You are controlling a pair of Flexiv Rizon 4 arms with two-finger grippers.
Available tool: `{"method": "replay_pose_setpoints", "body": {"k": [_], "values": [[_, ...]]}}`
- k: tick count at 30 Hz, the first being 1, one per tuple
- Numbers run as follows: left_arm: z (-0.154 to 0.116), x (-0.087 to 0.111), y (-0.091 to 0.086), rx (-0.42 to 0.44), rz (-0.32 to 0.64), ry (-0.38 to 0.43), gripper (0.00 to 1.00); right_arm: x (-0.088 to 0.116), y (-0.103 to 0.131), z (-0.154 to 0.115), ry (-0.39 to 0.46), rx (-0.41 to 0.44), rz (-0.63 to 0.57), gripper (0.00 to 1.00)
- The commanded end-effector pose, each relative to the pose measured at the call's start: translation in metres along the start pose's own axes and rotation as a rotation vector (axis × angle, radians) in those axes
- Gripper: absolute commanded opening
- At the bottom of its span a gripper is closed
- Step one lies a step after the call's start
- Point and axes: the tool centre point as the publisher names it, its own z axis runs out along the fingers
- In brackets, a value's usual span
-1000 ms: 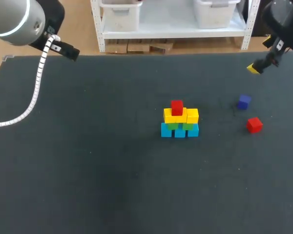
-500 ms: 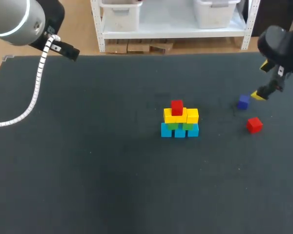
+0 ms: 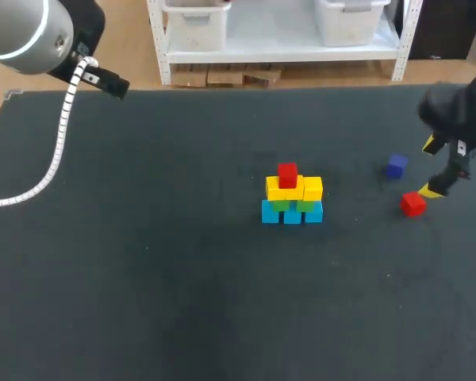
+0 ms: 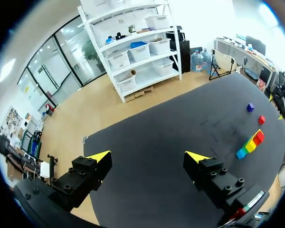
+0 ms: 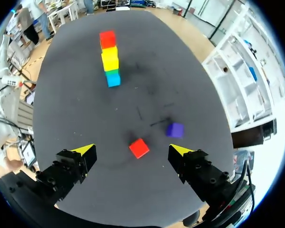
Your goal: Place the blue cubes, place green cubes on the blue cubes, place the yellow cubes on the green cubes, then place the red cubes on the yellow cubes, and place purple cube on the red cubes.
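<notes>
My right tool (image 5: 132, 150) hangs spread wide above the loose red cube (image 3: 412, 203) on the counter (image 3: 182, 278), near the purple cube (image 3: 395, 165) and well apart from the stack (image 3: 293, 202); I judge an off-centre close could knock it askew.

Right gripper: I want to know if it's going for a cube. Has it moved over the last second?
Yes. In the head view the right gripper has come forward, from beyond the purple cube to beside the red cube.
</notes>
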Motion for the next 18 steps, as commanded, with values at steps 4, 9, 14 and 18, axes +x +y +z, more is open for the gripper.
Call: {"method": "replay_pose_setpoints", "body": {"k": [4, 9, 14, 18], "values": [[0.0, 0.0, 0.001, 0.004, 0.001, -0.002, 1.0, 0.007, 0.012, 0.016, 0.088, -0.067, -0.129, 1.0], [0.0, 0.0, 0.001, 0.004, 0.001, -0.002, 1.0, 0.018, 0.02, 0.02, 0.125, -0.107, -0.222, 1.0], [0.0, 0.0, 0.001, 0.004, 0.001, -0.002, 1.0, 0.025, 0.024, 0.027, 0.151, -0.132, -0.258, 1.0], [0.0, 0.0, 0.001, 0.004, 0.001, -0.002, 1.0, 0.031, 0.022, 0.036, 0.152, -0.135, -0.255, 1.0]]}}
